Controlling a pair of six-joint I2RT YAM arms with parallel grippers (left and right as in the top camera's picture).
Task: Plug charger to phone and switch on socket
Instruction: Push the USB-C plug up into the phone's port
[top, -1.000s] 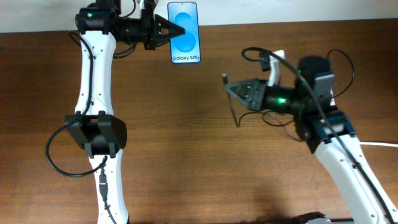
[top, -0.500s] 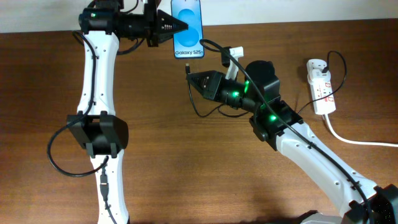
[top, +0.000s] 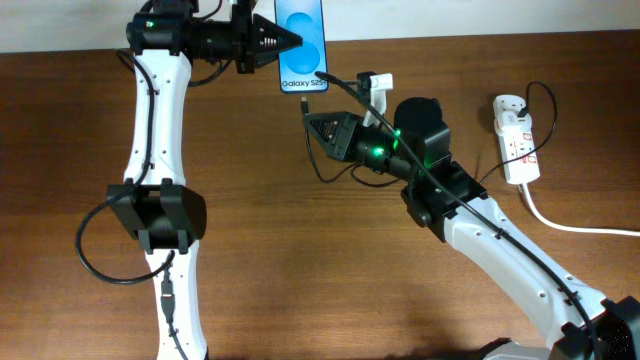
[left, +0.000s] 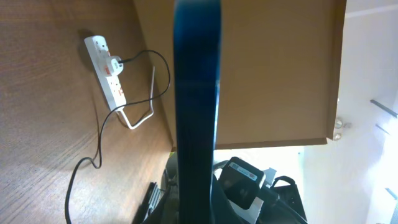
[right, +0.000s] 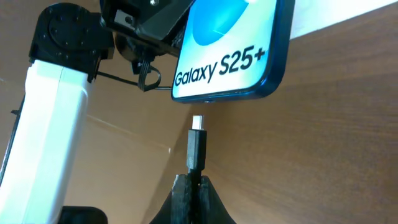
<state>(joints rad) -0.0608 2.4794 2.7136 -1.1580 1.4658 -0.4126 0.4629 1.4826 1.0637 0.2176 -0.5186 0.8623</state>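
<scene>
Right wrist: our outstretched right tool (right: 194, 182) is pinching the thin black charger (right: 196, 148) just below the blue-screened phone (right: 231, 43), which our left tool (top: 286, 42) is clamping.

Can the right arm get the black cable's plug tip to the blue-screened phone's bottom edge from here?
Probably yes: the right gripper holds the thin black charger's plug tip just below the slim blue-screened phone, with nothing between.

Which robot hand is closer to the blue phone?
Left. The left hand is gripping the phone by its side. The right hand sits just short of the phone's bottom end, pinching the charger plug, with a small gap between them.
</scene>
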